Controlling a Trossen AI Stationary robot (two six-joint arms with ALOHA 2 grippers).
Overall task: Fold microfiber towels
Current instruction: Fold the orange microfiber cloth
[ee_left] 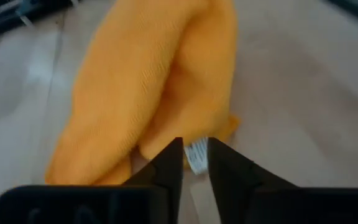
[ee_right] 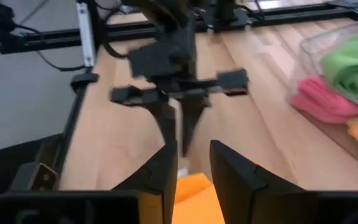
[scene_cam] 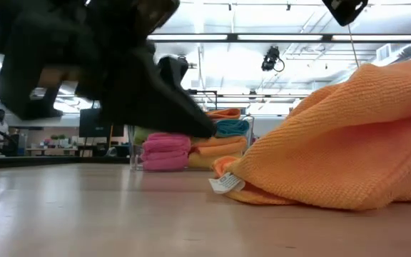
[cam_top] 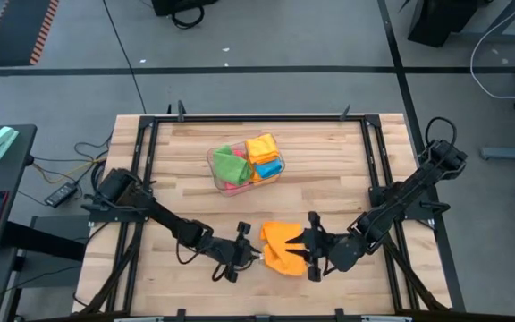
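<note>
I see the orange towel (cam_top: pixel 286 248) bunched on the table (cam_top: pixel 329 188), toward six o'clock from the clear bin (cam_top: pixel 245 162) of folded towels (cam_top: pixel 231 165). My left pincer (ee_left: pixel 195 163) sits at its nine o'clock edge, slightly open above and short of the white tag (ee_left: pixel 197 155). My right pincer (ee_right: pixel 193 163), at three o'clock, is narrow over orange cloth; whether it grips, I cannot tell.

Bare table (cam_top: pixel 177 170) lies open around the clear bin (cam_top: pixel 215 164), while both end effectors flank the orange towel (cam_top: pixel 284 246).

Lab: framed workbench (cam_top: pixel 347 170), floor cables (cam_top: pixel 61 165), ceiling lights (scene_cam: pixel 277 36).
</note>
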